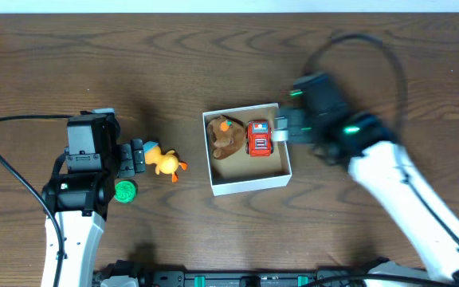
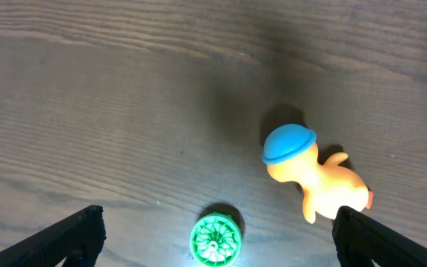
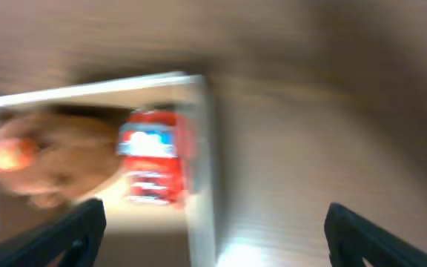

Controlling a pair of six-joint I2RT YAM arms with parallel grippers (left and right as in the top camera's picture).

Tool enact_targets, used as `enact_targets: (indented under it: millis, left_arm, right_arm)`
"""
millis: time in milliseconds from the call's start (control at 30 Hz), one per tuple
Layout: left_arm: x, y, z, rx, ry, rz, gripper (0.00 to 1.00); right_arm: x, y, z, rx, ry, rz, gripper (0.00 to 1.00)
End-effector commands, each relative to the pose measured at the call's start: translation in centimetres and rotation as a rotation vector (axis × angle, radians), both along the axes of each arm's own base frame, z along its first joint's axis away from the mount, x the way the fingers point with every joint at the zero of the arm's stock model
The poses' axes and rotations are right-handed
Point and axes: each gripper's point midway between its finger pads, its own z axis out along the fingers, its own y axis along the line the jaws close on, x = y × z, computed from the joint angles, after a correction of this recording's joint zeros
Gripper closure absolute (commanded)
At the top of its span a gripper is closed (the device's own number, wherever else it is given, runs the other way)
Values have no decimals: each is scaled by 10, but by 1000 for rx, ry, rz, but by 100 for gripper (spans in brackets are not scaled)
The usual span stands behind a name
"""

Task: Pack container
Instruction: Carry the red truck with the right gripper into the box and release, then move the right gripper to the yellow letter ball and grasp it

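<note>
The white container [image 1: 249,185] sits mid-table with a brown plush toy [image 1: 223,137] and a red toy truck [image 1: 259,138] inside; it also shows blurred in the right wrist view [image 3: 202,148]. An orange duck with a blue cap [image 1: 164,162] lies left of it, also in the left wrist view [image 2: 313,174]. A green round toy [image 1: 125,190] lies near it, also in the left wrist view [image 2: 215,239]. My left gripper [image 1: 136,155] is open, its fingers [image 2: 213,241] high above the table. My right gripper [image 1: 280,127] is open and empty at the container's right wall [image 3: 213,237].
Dark wooden table [image 1: 213,56]. A black cable [image 1: 6,159] loops at the left beside the left arm. Another cable [image 1: 373,48] arcs behind the right arm.
</note>
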Motion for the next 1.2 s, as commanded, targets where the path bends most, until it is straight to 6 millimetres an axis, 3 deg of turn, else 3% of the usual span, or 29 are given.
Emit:
enact_targets:
  millis: [0,100,300,500,767,967,1167]
  left_arm:
    - [3,3,7,15,-13,0,2]
    - [3,3,7,15,-13,0,2]
    - [3,3,7,15,-13,0,2]
    - [3,3,7,15,-13,0,2]
    - [3,3,7,15,-13,0,2]
    - [3,3,7,15,-13,0,2]
    - [3,3,7,15,-13,0,2]
  right_arm:
    - [-4,-61,18,14,5,-201,3]
    - [-26,-111,15,0,87,-339,1]
    - [-83,-159,1,-36,302,-503,1]
    - [-113,-183,-8,-47,414,-607,1]
    - [-142,-212,-45,34,515,-786,1]
    - [-151,-220,-68,59,532,-840,1]
    - [-146,-234,-95,71,476,-893,1]
